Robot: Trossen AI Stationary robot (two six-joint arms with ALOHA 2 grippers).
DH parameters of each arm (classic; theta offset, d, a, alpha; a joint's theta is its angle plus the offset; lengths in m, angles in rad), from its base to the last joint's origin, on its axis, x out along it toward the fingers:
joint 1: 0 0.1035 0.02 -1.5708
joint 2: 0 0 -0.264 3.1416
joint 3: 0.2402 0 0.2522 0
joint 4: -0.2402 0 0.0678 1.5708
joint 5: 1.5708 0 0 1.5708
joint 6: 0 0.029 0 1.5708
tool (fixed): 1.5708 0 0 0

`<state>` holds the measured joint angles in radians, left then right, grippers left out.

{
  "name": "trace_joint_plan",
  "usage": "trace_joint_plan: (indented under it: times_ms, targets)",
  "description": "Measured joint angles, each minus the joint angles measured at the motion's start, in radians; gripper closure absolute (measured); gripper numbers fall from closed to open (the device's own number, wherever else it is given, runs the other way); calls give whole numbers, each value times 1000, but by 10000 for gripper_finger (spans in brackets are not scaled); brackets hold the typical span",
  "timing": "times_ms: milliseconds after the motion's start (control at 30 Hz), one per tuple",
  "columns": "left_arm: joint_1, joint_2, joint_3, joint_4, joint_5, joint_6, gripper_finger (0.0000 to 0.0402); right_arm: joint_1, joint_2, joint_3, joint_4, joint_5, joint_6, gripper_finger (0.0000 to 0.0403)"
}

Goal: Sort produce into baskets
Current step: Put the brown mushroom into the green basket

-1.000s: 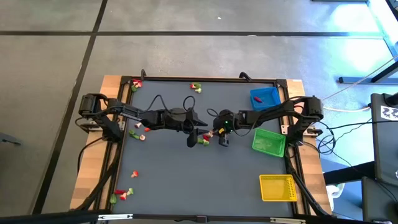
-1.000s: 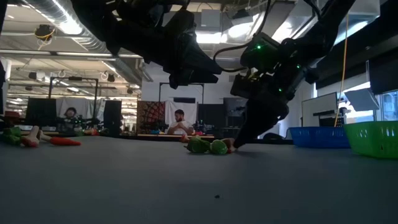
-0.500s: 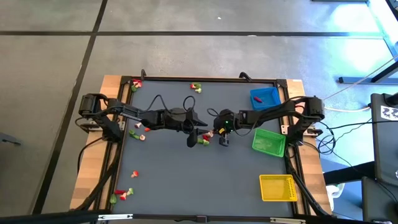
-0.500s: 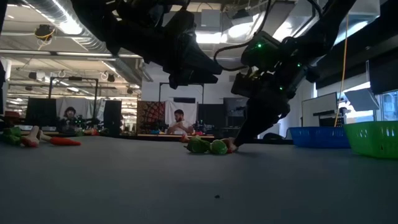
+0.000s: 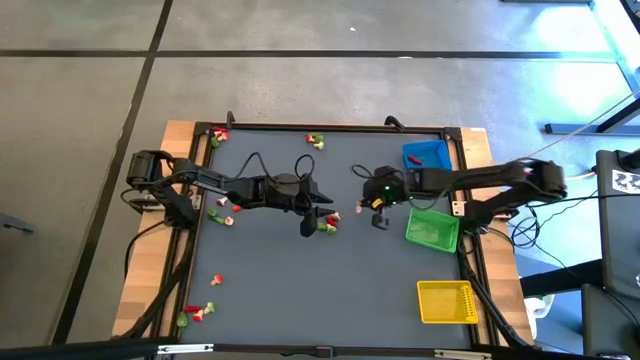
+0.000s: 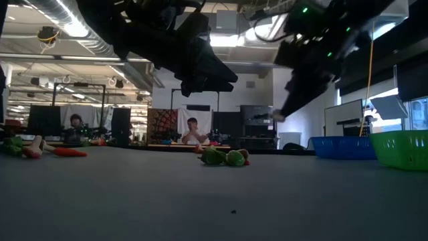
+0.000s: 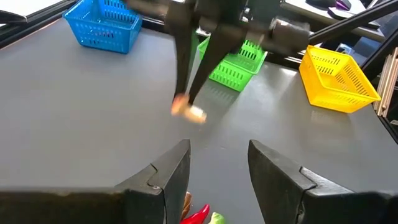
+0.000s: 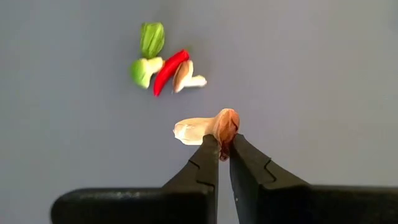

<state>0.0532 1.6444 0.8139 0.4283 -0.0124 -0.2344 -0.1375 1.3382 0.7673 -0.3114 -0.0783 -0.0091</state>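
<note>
My right gripper [image 8: 224,149] is shut on a small mushroom piece [image 8: 208,129] with a whitish stem and a brown cap, held above the grey table; the left wrist view also shows this mushroom piece [image 7: 188,112]. A little pile of produce [image 8: 163,63], green, red and whitish, lies on the table below and beside it. My left gripper [image 7: 217,158] stands open above that produce pile [image 5: 328,222], touching nothing. The blue basket [image 5: 425,155], green basket [image 5: 432,227] and yellow basket [image 5: 446,301] stand along the table's right side. My right gripper pinches the mushroom's brown cap end [image 8: 226,124] between its two fingertips. The fingers slant down from the table's right side. The piece is lifted clear of the table, and its whitish stem [image 8: 188,131] sticks out sideways from the fingertips.
More produce lies in small groups at the far left corner [image 5: 218,135], the far middle [image 5: 316,141], the left side [image 5: 222,210] and the near left [image 5: 195,313]. A red piece lies in the blue basket. The low view shows people in the room behind the table.
My right gripper has risen from the produce pile and drawn back toward the table's right edge, with the mushroom piece between its fingertips. The mushroom has been lifted clear of the table; the other pieces of the pile have stayed where they were.
</note>
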Motion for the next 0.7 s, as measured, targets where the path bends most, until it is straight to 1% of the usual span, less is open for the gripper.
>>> trace_joint_plan:
  times_ms: [433,700]
  targets:
    - [0,0,0,0,-5,-1,244,1,-325,0,-431,26,156,379]
    - [0,0,0,0,-5,-1,244,1,-464,0,-713,26,313,379]
